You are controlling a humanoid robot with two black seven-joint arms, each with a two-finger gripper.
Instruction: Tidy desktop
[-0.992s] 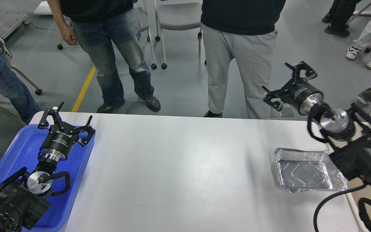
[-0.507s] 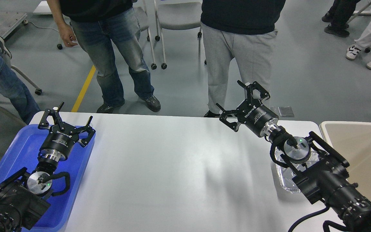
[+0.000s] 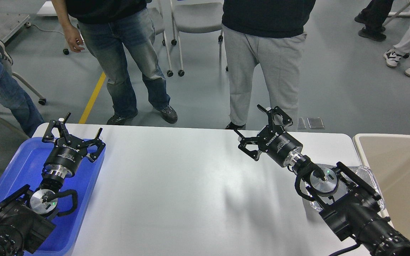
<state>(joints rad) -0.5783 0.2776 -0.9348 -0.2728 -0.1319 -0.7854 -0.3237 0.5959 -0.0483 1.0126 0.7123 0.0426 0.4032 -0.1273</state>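
Right gripper (image 3: 262, 131) spread, empty — foil tray (image 3: 367, 177) lies behind it, under its own forearm, on the desktop (image 3: 190, 192). Left gripper (image 3: 71, 133) spread over blue tray (image 3: 20, 160) — far off.

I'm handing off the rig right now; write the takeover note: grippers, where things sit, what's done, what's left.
Left gripper: open, empty, poised over the blue tray at the desktop's left edge.
Right gripper: open, empty, above the far middle-right of the desktop.
Foil tray: on the desktop at right, mostly hidden under the right arm, beside the beige bin.
Done: nothing else shows on the desktop.
Left: the foil tray is not yet cleared; probably grasp it with the right gripper.
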